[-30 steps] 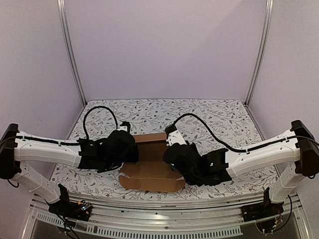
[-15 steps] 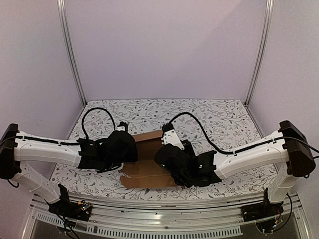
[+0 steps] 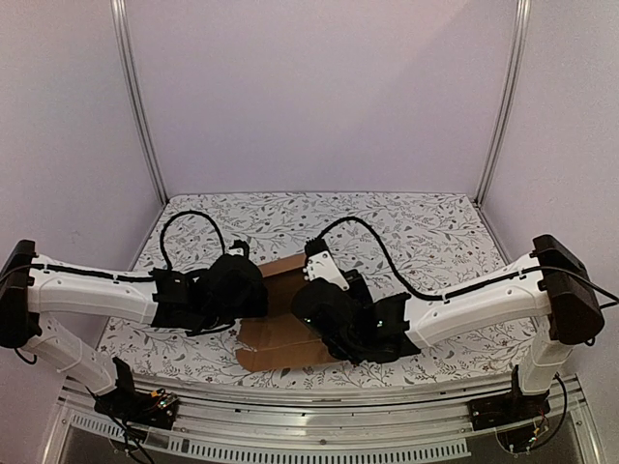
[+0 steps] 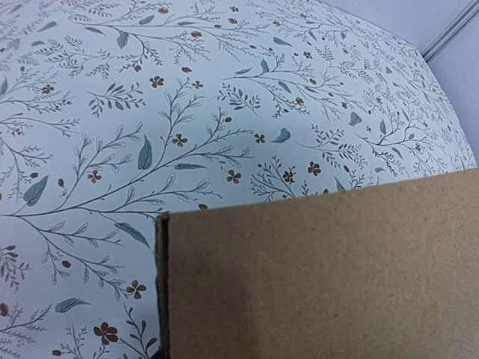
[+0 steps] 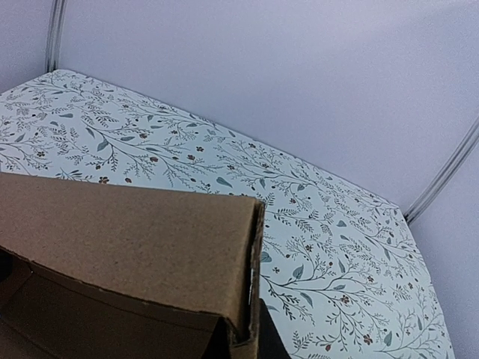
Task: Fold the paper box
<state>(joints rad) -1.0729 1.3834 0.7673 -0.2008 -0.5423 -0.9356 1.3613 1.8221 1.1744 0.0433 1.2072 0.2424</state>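
Top external shows the right gripper [image 3: 324, 311] has slid inward over the paper box [image 3: 278, 335], which lies beneath it and beside the left gripper [image 3: 244, 292], likely raising a wall; I cannot tell either pincer's opening.

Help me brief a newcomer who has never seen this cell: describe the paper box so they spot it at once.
Start at the floral-patterned table that fills the middle of the top view. Near its front edge, between the left arm and the right arm, lies the paper box. It is the only plain brown cardboard there, unmarked and partly folded up.
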